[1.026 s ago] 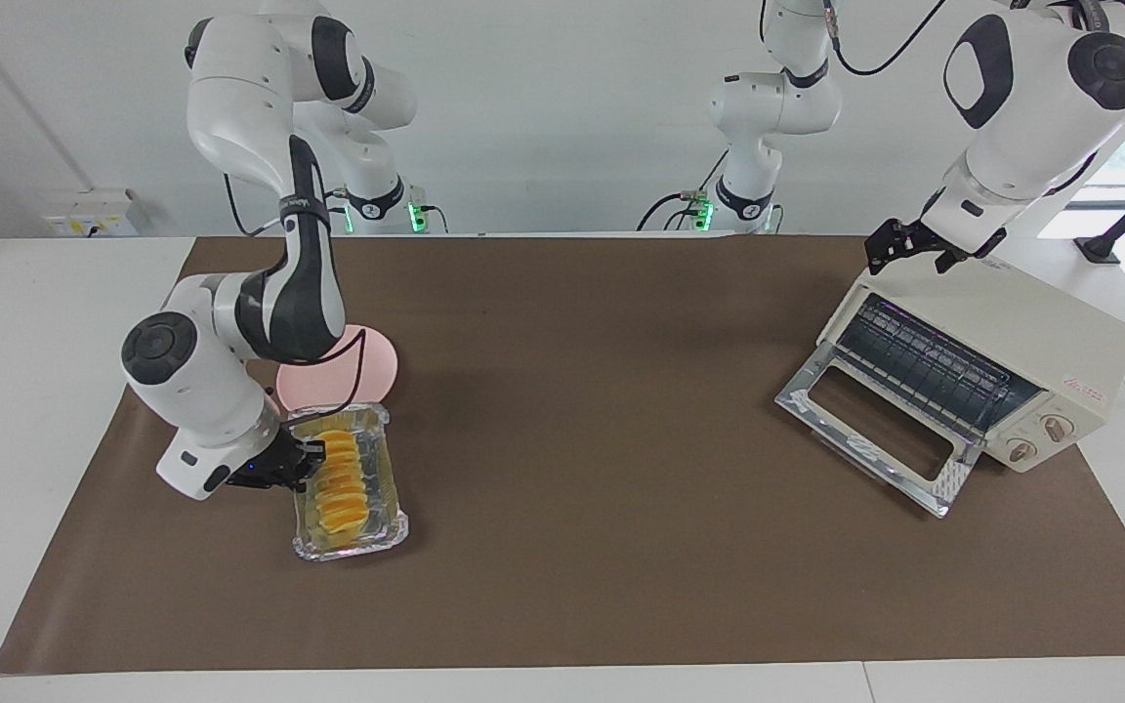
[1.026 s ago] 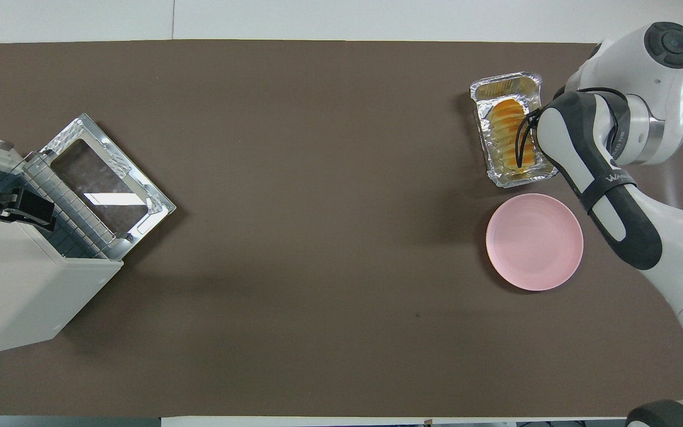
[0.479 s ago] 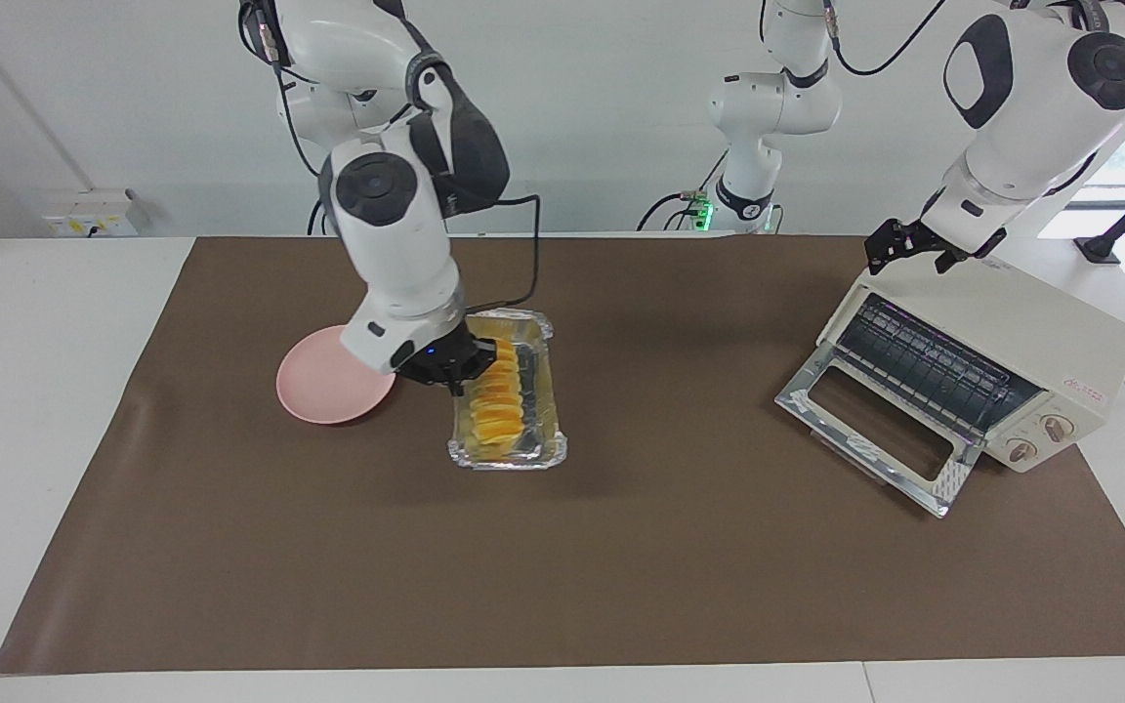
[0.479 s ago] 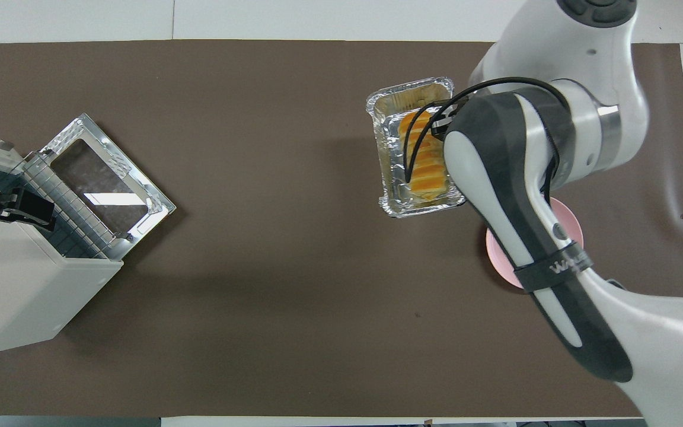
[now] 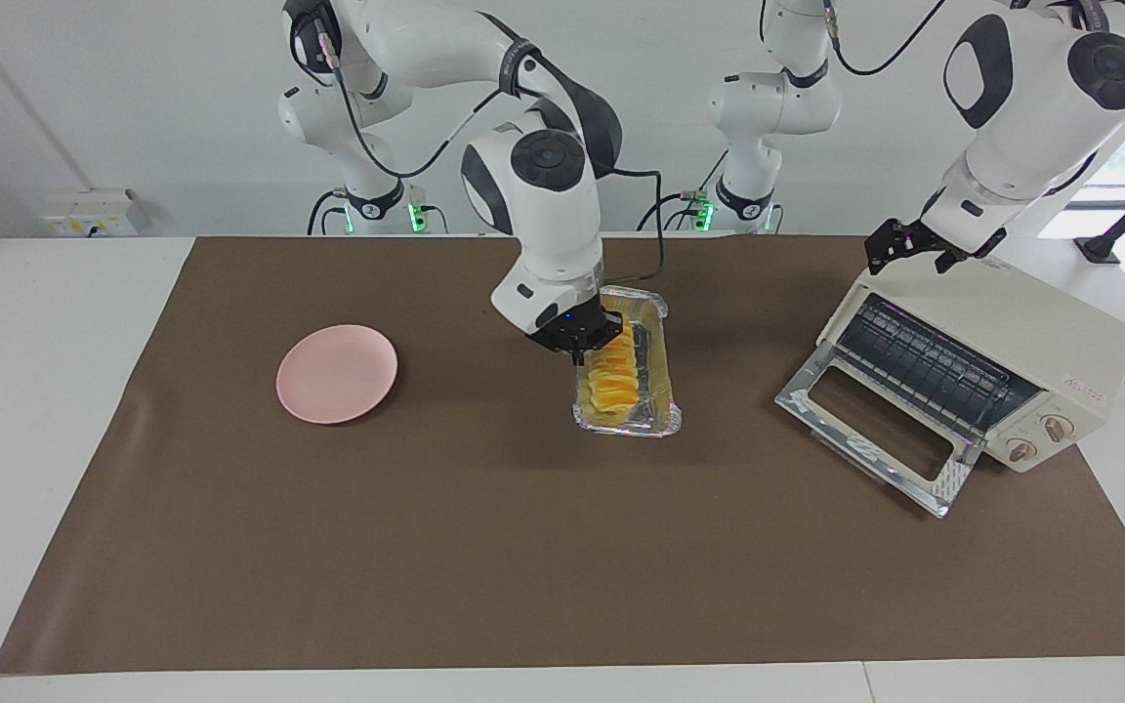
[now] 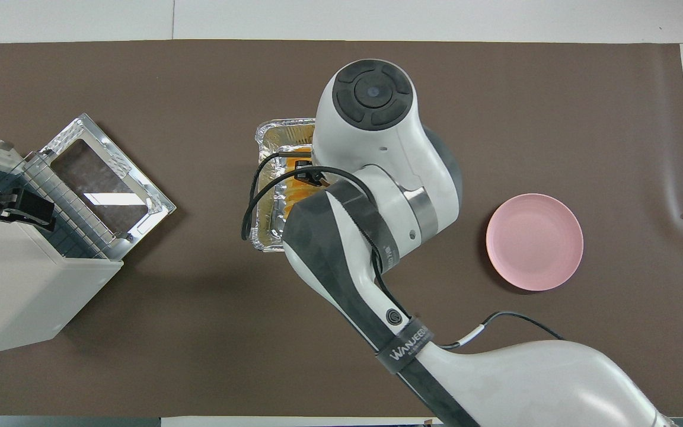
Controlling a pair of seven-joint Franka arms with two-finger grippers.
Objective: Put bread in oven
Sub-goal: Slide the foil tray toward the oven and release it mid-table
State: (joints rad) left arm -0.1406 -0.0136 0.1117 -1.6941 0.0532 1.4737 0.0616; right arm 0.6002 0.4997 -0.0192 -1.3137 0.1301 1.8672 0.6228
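One bread lies in one foil tray, near the front of the one oven, whose door hangs down. The right hand, pressed together, pinches the tray's rim. The left hand is spread over the oven's top. One pink plate sits well apart from the oven. The right arm's band reads "WANJEERUN".

You are seeing "WANJEERN" standing in white letters on the black strap around the right arm, while the oven's small red logo is staying unreadable.
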